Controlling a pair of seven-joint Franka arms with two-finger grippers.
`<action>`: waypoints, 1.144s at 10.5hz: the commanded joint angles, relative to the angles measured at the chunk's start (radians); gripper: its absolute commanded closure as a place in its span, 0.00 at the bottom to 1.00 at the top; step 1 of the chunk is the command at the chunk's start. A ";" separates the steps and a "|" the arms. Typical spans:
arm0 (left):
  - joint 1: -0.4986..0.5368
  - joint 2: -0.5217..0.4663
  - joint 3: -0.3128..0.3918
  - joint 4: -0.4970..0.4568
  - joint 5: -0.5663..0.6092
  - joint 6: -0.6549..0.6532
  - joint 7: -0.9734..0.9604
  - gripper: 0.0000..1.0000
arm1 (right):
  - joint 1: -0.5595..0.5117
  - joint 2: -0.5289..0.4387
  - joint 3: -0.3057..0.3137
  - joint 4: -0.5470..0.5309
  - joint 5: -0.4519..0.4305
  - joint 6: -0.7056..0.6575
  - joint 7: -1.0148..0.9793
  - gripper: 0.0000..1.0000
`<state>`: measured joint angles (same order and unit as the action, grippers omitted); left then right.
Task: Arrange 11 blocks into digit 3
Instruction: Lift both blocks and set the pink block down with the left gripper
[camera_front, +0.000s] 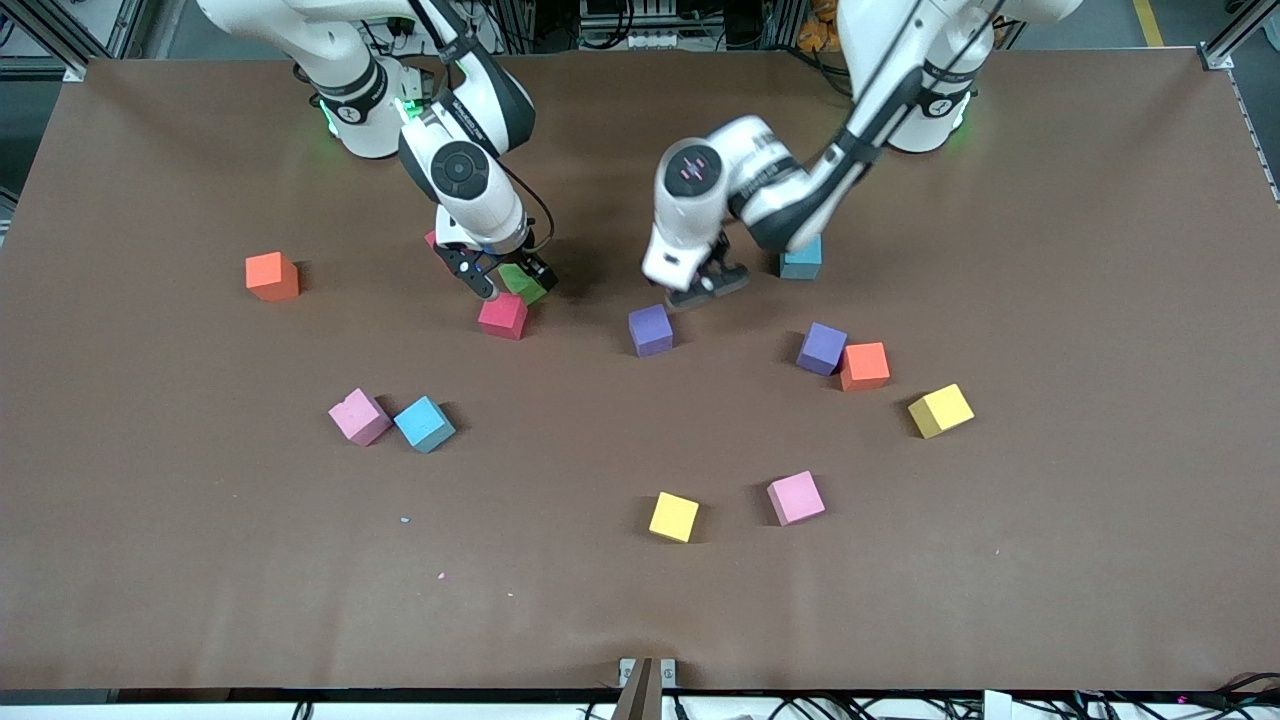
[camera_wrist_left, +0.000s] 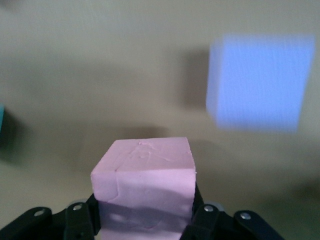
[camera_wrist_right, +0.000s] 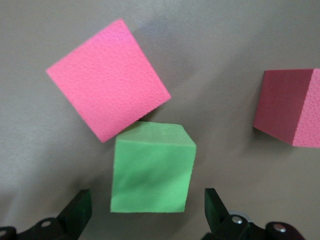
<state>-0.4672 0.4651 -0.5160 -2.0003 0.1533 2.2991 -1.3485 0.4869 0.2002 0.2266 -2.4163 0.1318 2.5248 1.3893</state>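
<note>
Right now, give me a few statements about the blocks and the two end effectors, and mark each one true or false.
1. The left end effector is shut on a pink block. True.
2. The right end effector grips the green block. False: its jaws stand open either side of it.
3. Two yellow blocks lie on the table. True.
4. The green block stands apart from every other block. False: a bright pink block touches it.
</note>
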 joint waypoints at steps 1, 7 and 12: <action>-0.028 -0.030 -0.044 -0.023 0.026 -0.026 0.003 1.00 | -0.028 -0.007 0.023 -0.024 0.011 0.023 0.007 0.00; -0.116 0.058 -0.038 0.004 0.178 0.121 0.003 1.00 | -0.045 0.048 0.022 -0.023 0.002 0.077 0.004 0.45; -0.137 0.150 -0.036 0.070 0.234 0.171 0.003 0.96 | -0.079 0.027 0.023 -0.001 -0.032 0.065 -0.172 0.85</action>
<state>-0.5938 0.5781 -0.5581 -1.9635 0.3380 2.4631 -1.3455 0.4313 0.2477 0.2295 -2.4183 0.1150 2.5953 1.2933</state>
